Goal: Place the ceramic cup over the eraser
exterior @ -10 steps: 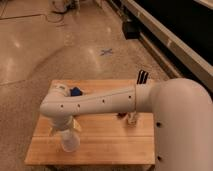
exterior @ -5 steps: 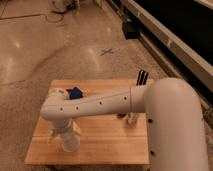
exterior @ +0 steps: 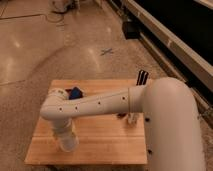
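Note:
The white ceramic cup [exterior: 69, 143] is at the front left of the wooden table [exterior: 107, 142]. My gripper [exterior: 64, 131] points down right at its top, at the end of the white arm that crosses the table, and hides the cup's upper part. The cup rests on the wood. The eraser [exterior: 142, 77], narrow and black with a pale stripe, stands at the table's far right edge, well away from the cup.
A blue block [exterior: 75, 92] lies at the back left, partly behind the arm. A slim white bottle [exterior: 132, 118] and a small dark thing [exterior: 121, 116] are under the arm at mid-right. Polished floor surrounds the table, with a dark wall to the right.
The gripper has come down a little. The cup stays at about the same spot at the front left.

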Tool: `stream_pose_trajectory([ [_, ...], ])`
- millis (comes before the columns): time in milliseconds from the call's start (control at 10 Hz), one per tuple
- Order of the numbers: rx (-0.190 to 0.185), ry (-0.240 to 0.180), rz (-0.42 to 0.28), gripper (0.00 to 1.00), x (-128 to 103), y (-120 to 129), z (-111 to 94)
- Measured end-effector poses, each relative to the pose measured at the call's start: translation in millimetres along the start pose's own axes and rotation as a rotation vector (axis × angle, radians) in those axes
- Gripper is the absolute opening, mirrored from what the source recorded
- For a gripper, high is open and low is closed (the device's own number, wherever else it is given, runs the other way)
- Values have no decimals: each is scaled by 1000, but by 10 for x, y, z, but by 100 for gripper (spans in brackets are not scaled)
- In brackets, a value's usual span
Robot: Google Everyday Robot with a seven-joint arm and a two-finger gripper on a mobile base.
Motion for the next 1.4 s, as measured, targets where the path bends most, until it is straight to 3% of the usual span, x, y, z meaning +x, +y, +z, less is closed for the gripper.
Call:
stream_pose_trajectory([
  [200,6,2,15,6,26,-6,-68],
  [300,10,-3,30,1,40,-3,-148],
  [700,48,-16,76,0,255,119,-792],
  [1000,66,22,94,0,566,319,-1336],
  [1200,62,43,110,0,762,492,-1583],
  [1400,36,49,159,0,921,839,-1777],
])
